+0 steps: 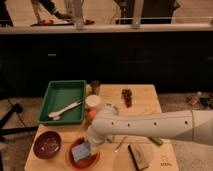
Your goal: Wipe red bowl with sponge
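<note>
Pictured over a light wooden table (145,95): white robot arm (150,127) stretched in from the right edge, bent down at its end above the red bowl (82,155). Gripper (86,146) held over that bowl, at the table's front edge. Light blue sponge (80,151) seen at the gripper's tip, lying inside the bowl and covering much of its middle, orange-red rim showing around it. Fingers hidden behind the arm's end and the sponge; closed, but could not tell whether clamped on the sponge.

Just left of the red bowl, set apart from it: smaller dark maroon bowl (47,144). Behind that, farther back on the table's left side: green tray (63,102) holding a pale long-handled utensil (65,110) laid on a slant. Right of the tray: round white cup (92,102), with a small dark cup (95,86) behind it. Toward the table's far side, right of both cups: a dark reddish-brown object (127,96). Right of the red bowl, near the front edge: brown oblong block (138,156) and a thin metal utensil (120,144), with a green object (155,141) peeking out beneath the arm.
</note>
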{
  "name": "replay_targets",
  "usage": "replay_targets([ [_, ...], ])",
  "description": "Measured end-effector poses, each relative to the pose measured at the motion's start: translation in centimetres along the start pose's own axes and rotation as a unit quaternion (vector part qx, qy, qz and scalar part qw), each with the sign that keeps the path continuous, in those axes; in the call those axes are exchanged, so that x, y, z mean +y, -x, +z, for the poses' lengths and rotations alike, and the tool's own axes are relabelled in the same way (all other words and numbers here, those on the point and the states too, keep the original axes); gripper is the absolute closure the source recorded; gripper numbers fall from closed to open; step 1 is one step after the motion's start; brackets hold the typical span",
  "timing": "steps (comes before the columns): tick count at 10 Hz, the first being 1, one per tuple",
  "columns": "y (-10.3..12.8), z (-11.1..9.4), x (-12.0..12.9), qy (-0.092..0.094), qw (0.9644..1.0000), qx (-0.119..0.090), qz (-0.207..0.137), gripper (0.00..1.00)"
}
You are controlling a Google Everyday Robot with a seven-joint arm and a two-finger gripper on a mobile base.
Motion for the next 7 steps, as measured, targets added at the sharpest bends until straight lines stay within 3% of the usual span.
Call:
replay_targets([
  [4, -2.4, 1.1, 1.2, 0.015, 0.9995, 0.003, 0.029, 1.00],
  [7, -2.5, 0.9, 0.0, 0.015, 0.9996, 0.006, 0.025, 1.00],
])
